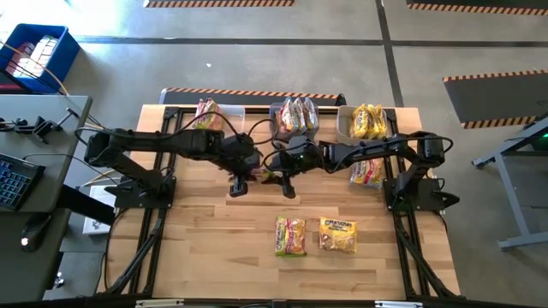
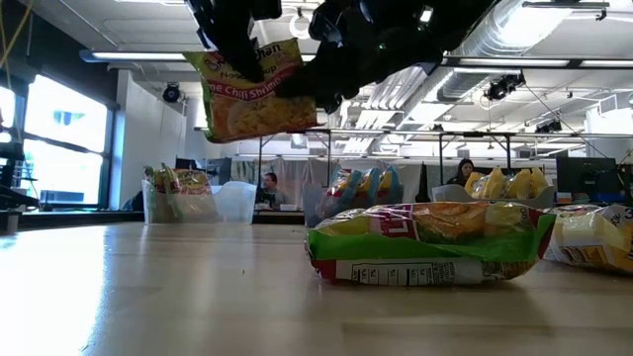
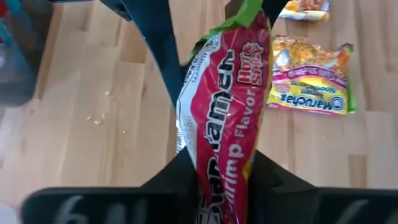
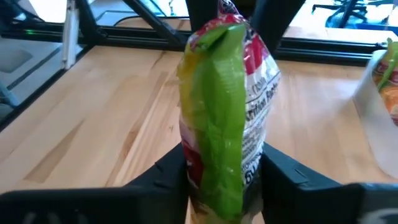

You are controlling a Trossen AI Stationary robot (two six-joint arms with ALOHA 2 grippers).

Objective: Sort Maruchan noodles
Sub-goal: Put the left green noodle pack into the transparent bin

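High view: both claws meet over the middle of the table (image 1: 197,257), sharing one red-and-green noodle packet (image 1: 267,174) held in the air. The left gripper (image 1: 239,186) has its fingers pinched on one end of it; the right gripper (image 1: 288,186) is opening around the opposite end. Beyond the grippers stand three clear bins (image 1: 293,120) holding more packets. On the near side of the claws, two packets (image 1: 290,235) lie flat on the wood, side by side.
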